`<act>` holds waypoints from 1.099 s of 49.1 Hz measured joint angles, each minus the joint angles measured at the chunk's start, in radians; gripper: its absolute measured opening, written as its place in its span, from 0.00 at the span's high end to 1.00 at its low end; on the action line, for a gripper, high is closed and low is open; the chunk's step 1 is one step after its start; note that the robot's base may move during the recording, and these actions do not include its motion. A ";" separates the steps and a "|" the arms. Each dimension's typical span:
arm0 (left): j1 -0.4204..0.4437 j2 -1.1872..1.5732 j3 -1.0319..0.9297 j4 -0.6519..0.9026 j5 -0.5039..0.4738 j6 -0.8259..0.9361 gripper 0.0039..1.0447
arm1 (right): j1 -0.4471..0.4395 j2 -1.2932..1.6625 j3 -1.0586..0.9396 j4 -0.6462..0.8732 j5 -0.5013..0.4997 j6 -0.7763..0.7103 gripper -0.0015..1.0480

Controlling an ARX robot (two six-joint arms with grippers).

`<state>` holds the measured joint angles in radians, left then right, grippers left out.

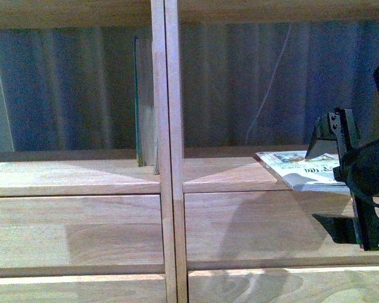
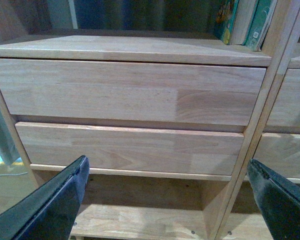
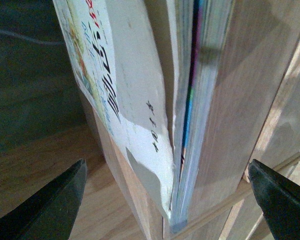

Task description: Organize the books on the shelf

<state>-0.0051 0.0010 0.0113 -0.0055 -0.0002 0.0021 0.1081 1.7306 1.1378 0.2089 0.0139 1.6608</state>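
Note:
The light-wood shelf [image 1: 165,126] fills the front view. A thin green-spined book [image 1: 139,101] stands upright in the left compartment against the central divider. The white paperback [image 1: 294,165] with colourful cover lies flat at the front of the right compartment, overhanging the edge slightly. My right gripper [image 1: 316,186] is open and turned on its side, one finger above the paperback's near edge and one below. In the right wrist view the paperback [image 3: 135,100] sits between the spread fingers of the right gripper [image 3: 166,165], untouched. My left gripper [image 2: 167,162] is open and empty before the drawer fronts [image 2: 130,95].
Two drawer fronts per column run below the open compartments. The left wrist view shows upright books [image 2: 257,22] at the divider and an open lower compartment [image 2: 140,200]. A white cable [image 1: 268,88] hangs behind the right compartment.

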 joint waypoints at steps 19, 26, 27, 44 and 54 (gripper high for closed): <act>0.000 0.000 0.000 0.000 0.000 0.000 0.07 | -0.009 0.060 0.099 0.006 0.053 -0.044 0.07; 0.000 0.000 0.000 0.000 0.000 0.000 0.07 | -0.025 0.064 0.115 0.006 0.058 -0.066 0.07; 0.000 0.000 0.000 0.000 0.000 0.000 0.07 | -0.027 0.065 0.117 0.006 0.058 -0.068 0.07; 0.000 0.000 0.000 0.000 0.000 0.000 0.07 | -0.031 0.075 0.121 0.011 0.069 -0.096 0.07; 0.000 0.000 0.000 0.000 0.000 0.000 0.07 | -0.029 0.081 0.121 0.015 0.074 -0.109 0.17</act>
<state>-0.0051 0.0010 0.0113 -0.0055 -0.0002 0.0021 0.0795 1.8118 1.2591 0.2237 0.0875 1.5513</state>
